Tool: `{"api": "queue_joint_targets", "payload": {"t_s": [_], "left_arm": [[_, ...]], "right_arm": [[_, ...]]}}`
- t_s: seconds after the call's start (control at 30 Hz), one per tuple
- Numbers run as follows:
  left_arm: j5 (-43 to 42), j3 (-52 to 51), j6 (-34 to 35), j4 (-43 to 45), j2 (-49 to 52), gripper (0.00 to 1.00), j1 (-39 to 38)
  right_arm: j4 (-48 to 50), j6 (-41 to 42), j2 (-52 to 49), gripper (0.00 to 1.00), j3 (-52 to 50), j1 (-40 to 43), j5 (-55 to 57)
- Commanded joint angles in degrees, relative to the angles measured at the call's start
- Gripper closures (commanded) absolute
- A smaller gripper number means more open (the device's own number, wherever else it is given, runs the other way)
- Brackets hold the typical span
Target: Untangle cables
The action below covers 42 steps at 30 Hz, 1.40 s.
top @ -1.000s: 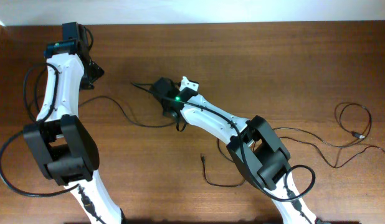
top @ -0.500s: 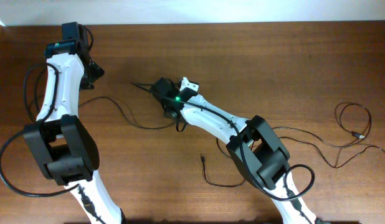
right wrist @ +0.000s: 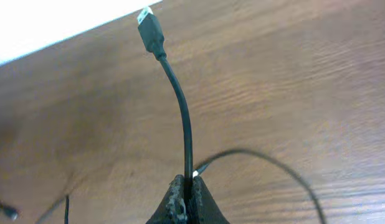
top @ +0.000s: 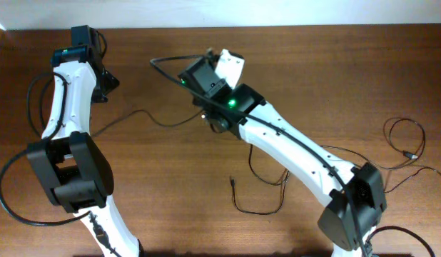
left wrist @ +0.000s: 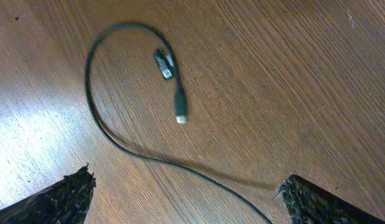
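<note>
One big brown table with streaky wood grain, and two white-shelled arms with boxy black joints over it. The right arm is stretched long toward the far middle, and the left arm is folded up at the left edge.

The right gripper is pinched together on a cable — a thin, round, smooth black cord that rises out of the rough tips in a gentle curve. It ends in a flat rectangular plug.

The left gripper hangs with its jaws wide apart and holds nothing. Its gritty black pads sit in the bottom corners of its view. On the table below it lies a hook-shaped loop of the same thin cord, ending in a small silver-tipped connector. Can't tell if that's the held cable.

More cables — loose rings by the right edge, and a short U-shaped piece near the middle.
</note>
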State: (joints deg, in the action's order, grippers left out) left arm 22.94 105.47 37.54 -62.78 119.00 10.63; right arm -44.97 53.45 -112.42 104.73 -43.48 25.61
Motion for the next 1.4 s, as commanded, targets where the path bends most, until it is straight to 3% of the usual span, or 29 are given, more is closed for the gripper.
{"api": "queue_joint_targets", "payload": {"t_s": [0.0, 0.4, 0.57, 0.77, 0.9, 1.07, 1.37], "left_arm": [[0.22, -0.22, 0.57, -0.02, -1.4, 0.01, 0.02], [0.22, -0.22, 0.57, -0.02, -1.38, 0.01, 0.02], [0.22, -0.24, 0.57, -0.02, -1.38, 0.01, 0.02], [0.22, -0.24, 0.57, -0.02, -1.38, 0.01, 0.02], [0.22, -0.24, 0.57, -0.02, -1.4, 0.01, 0.02], [0.22, -0.22, 0.57, -0.02, -1.38, 0.01, 0.02], [0.22, -0.24, 0.57, -0.02, -1.38, 0.01, 0.02]], "right_arm": [[-0.15, -0.72, 2.1, 0.96, 1.05, 6.27, 4.31], [-4.04, -0.79, 2.12, 0.96, 1.05, 44.48, 5.09], [-6.43, -11.1, 2.12, 0.96, 1.05, 58.99, 5.09], [-8.85, -11.74, 2.12, 0.96, 1.05, 75.67, 3.54], [-8.63, -11.8, 2.08, 0.96, 1.03, 81.83, 3.54], [-4.79, -18.82, 0.68, 0.96, 1.03, 83.65, 2.97], [13.11, -20.26, -9.79, 0.96, 0.96, 83.65, -5.73]]}}
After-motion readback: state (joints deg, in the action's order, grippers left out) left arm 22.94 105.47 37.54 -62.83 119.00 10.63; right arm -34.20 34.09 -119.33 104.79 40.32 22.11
